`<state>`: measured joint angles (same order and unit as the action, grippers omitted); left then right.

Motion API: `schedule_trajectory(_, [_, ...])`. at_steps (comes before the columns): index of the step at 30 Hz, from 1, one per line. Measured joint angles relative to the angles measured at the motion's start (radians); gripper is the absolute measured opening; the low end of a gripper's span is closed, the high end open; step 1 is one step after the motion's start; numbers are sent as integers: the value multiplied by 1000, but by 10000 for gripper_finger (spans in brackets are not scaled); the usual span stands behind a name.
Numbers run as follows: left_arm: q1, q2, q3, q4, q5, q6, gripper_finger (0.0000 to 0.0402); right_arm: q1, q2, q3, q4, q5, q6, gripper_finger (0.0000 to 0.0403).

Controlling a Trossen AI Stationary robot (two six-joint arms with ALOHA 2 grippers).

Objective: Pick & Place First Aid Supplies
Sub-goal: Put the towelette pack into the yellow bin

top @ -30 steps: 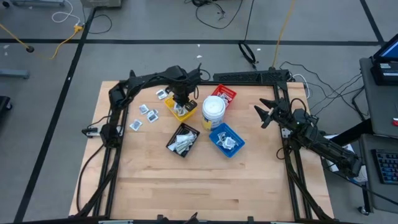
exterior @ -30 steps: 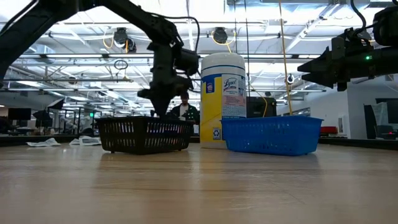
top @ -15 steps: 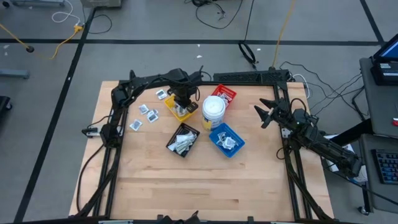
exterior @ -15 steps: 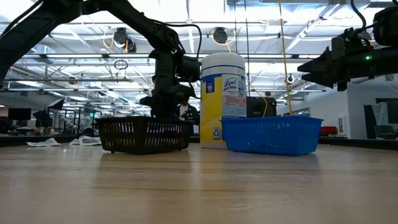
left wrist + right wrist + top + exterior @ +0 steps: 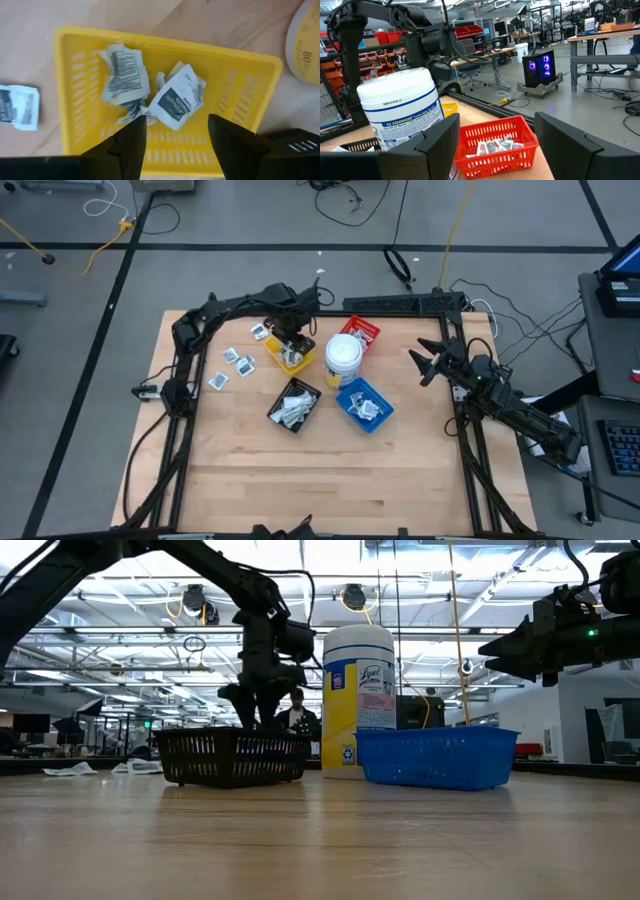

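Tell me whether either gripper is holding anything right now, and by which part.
Nothing is held. The left gripper hangs open above the yellow tray, its packets lying loose inside. The right gripper is open and empty too.

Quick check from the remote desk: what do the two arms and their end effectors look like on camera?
Both arms are black, built of slim jointed links with thin dark cables along them. The left end effector has two flat, matte black fingers with squared tips. The right end effector has the same broad black fingers. A small green light glows on the right arm in the low view. No printed markings are legible.
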<state>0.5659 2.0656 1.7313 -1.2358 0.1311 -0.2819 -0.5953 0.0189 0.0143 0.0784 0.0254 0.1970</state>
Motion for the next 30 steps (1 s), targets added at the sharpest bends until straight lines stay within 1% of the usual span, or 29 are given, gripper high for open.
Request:
schedule_trajectory(10, [18,-58,0,-49,1,11,219,0,0,0,0,0,0,254])
schedule_trajectory(12, [18,-79,-26,-62,1,7,219,0,0,0,0,0,0,254])
schedule_trajectory(16, [17,-169,-160,-25,1,-5,219,0,0,0,0,0,0,254])
schedule_trajectory(24, [17,-405,-466,67,0,-64,218,0,0,0,0,0,0,254])
schedule_trajectory(30, [27,-572,-663,76,-16,-139,218,0,0,0,0,0,0,254])
